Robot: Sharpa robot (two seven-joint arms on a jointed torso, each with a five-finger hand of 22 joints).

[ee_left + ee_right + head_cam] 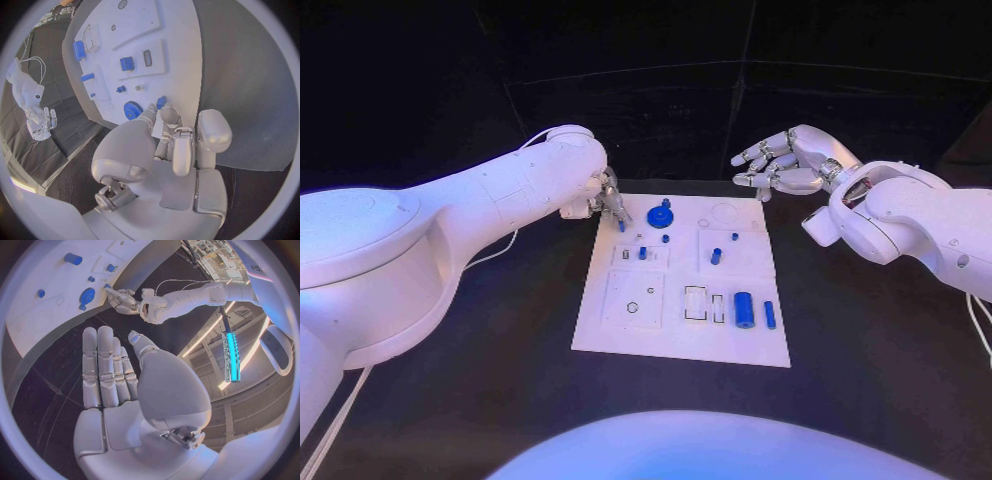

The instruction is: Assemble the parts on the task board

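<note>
White task board (678,330) lies lengthwise at the middle of the black surface (877,330), with bare surface open along both long edges and beyond its near edge. Left to right in the head view: the left arm (473,200) reaches in across the surface to the board's far left corner, where the left hand (604,198) points downward, its fingers just at the corner. In the left wrist view the left hand (172,145) has its fingers drawn together, fingertips (164,112) touching or just over the board's edge beside a blue gear (132,108); a small blue piece (161,102) sits at those fingertips, but whether it is pinched cannot be told. On the board, the blue gear (659,215) stands near the far edge, small blue parts (715,255) lie around the middle, and a large blue cylinder (744,310) with a slimmer blue pin (770,314) lies near the near right corner. The right hand (783,165) hovers above the surface just beyond the board's far right corner, apart from the board. Its fingers are partly curled and close together, holding nothing; the right wrist view shows the right hand (125,390) with its fingers side by side.
</note>
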